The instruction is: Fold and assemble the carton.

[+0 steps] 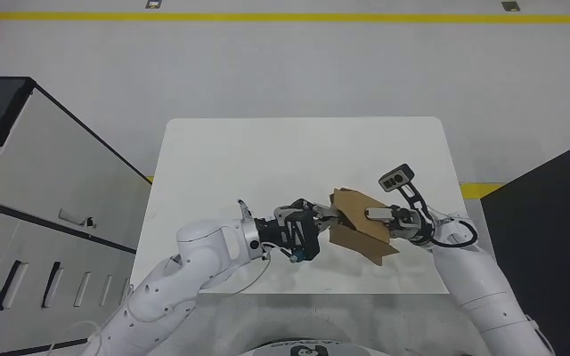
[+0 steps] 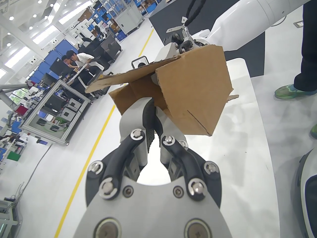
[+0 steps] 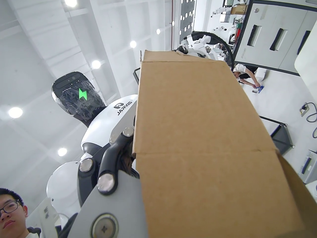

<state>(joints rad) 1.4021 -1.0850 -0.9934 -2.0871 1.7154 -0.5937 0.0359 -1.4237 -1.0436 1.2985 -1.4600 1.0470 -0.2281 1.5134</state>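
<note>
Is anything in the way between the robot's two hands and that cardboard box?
Nothing visible. The left gripper has its fingers closed on a flap of the carton, and the right gripper sits directly against the carton's opposite side.

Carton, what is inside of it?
The left gripper is in the open end of the carton, pinching one wall. The deeper inside is hidden by its own cardboard.

Plain brown carton [image 1: 354,235], white table [image 1: 223,151], yellow stripe [image 1: 285,16] on pale grey floor [image 1: 89,53].
</note>
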